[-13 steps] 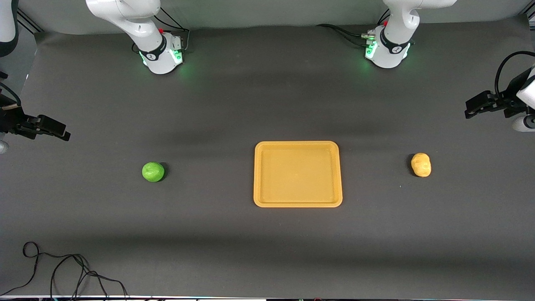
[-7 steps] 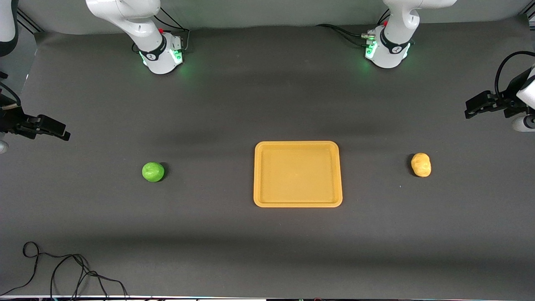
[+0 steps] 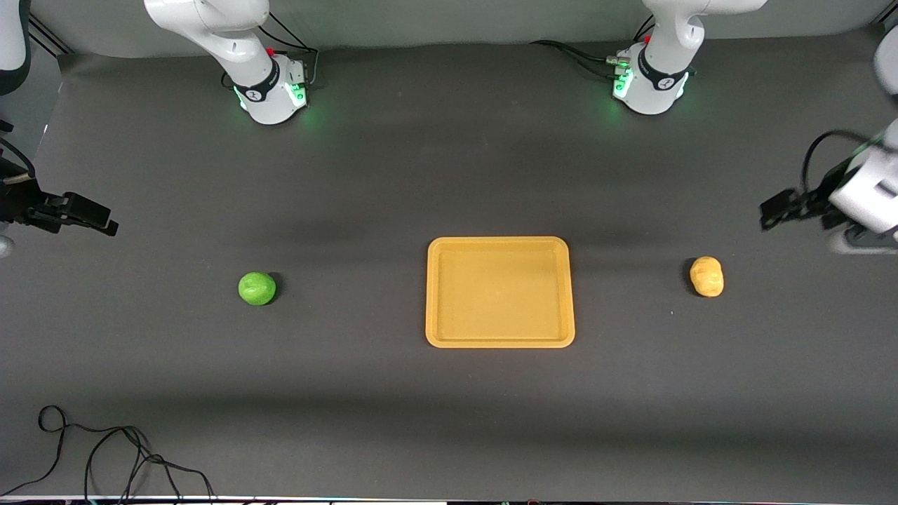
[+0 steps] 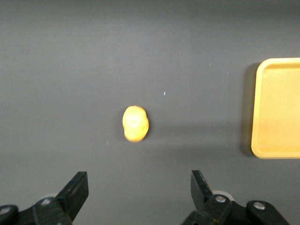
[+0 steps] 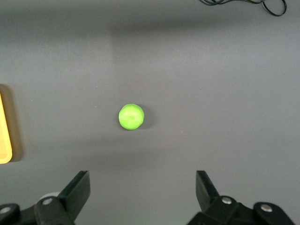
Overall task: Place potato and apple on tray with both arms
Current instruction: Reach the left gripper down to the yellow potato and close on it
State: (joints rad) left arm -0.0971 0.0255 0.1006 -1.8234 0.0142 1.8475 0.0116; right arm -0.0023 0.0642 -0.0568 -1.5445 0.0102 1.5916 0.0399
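Note:
The orange-yellow tray (image 3: 499, 292) lies flat in the middle of the table, with nothing on it. The green apple (image 3: 257, 288) sits on the table toward the right arm's end, and the yellow-orange potato (image 3: 706, 276) toward the left arm's end. My left gripper (image 3: 767, 214) hangs open and empty over the table close to the potato. Its wrist view shows the potato (image 4: 135, 123) ahead of the open gripper (image 4: 139, 187) and the tray's edge (image 4: 279, 112). My right gripper (image 3: 107, 225) waits open over the table's end. Its wrist view shows the apple (image 5: 131, 116) ahead of the open gripper (image 5: 142, 187).
The two arm bases (image 3: 270, 95) (image 3: 649, 88) stand along the table's edge farthest from the front camera. A loose black cable (image 3: 105, 449) lies at the near corner toward the right arm's end and shows in the right wrist view (image 5: 243, 3).
My left gripper has moved in from the table's end toward the potato. The right arm, apple, potato and tray have not moved.

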